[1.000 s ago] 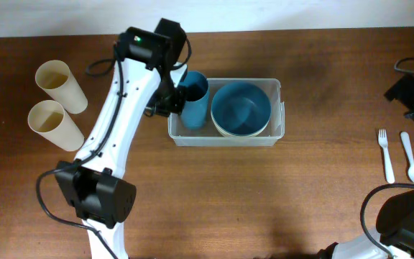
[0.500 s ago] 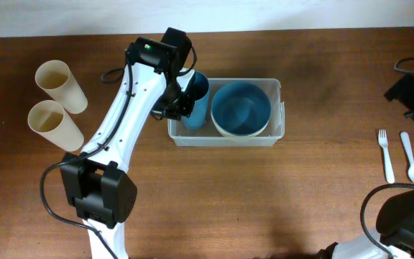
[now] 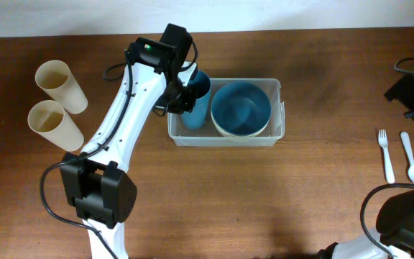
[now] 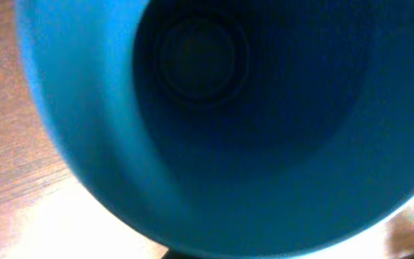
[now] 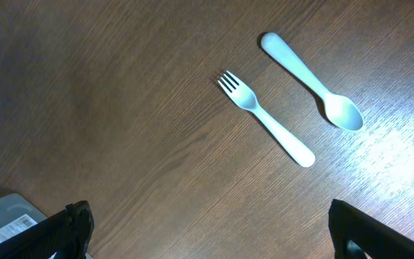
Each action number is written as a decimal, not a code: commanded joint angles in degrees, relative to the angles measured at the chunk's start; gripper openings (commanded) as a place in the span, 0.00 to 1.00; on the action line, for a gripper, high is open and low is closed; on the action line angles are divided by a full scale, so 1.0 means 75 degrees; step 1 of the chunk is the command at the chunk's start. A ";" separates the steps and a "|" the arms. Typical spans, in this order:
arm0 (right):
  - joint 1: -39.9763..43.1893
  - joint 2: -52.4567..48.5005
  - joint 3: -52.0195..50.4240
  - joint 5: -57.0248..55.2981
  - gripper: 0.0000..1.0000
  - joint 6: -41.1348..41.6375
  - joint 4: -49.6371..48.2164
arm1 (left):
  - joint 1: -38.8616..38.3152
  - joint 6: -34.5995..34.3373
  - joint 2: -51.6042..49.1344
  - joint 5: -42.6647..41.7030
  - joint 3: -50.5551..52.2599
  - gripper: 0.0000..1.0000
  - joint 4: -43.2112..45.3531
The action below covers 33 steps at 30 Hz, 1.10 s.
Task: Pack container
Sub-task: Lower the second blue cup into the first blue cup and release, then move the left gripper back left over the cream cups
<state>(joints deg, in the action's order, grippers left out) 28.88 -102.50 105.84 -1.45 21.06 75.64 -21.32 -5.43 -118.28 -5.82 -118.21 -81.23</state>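
A dark brown wood-grain table [image 3: 214,194] is seen from above, and a narrow strip of white wall [image 3: 264,13] is visible along its far edge. The container [image 3: 277,115], a clear rectangular bin, is set on the table a little behind the middle, with its long side running left to right. Its right half is filled by a blue bowl [image 3: 241,108], beneath which a pale rim is visible. Its left end is occupied by a blue cup [image 3: 195,108], which is nearly upright. The left gripper [image 3: 183,98] is held at the cup's left rim and is closed down, apparently on the cup's wall. In the left wrist view the fingers are not shown, and the frame is filled by the inside of the cup. Two cream cups [image 3: 57,85] are standing upright near the table's left edge, well apart from the container. A white fork [image 5: 264,119] and a white spoon [image 5: 311,90] are laid side by side on bare wood near the right edge, apart from each other. The right gripper [image 5: 207,230] is held above the wood near them, with its jaws spread wide and nothing between them.
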 commanded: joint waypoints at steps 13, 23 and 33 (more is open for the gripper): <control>0.0003 -0.0020 -0.0035 -0.0015 0.99 0.0082 0.0003 | -0.0006 -0.0050 0.0181 -0.0114 0.0029 0.01 0.0472; 0.0003 -0.0020 -0.0035 -0.0015 0.99 0.0082 0.0003 | 0.0003 -0.0044 0.0181 -0.0105 0.0029 0.02 0.0242; 0.0003 -0.0020 -0.0035 -0.0015 0.99 0.0082 0.0003 | 0.0463 -0.0047 0.0187 0.0350 0.0026 0.04 -0.0335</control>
<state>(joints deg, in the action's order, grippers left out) 28.88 -102.50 105.84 -1.45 21.06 75.64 -20.03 -5.43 -118.28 -4.43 -118.24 -82.67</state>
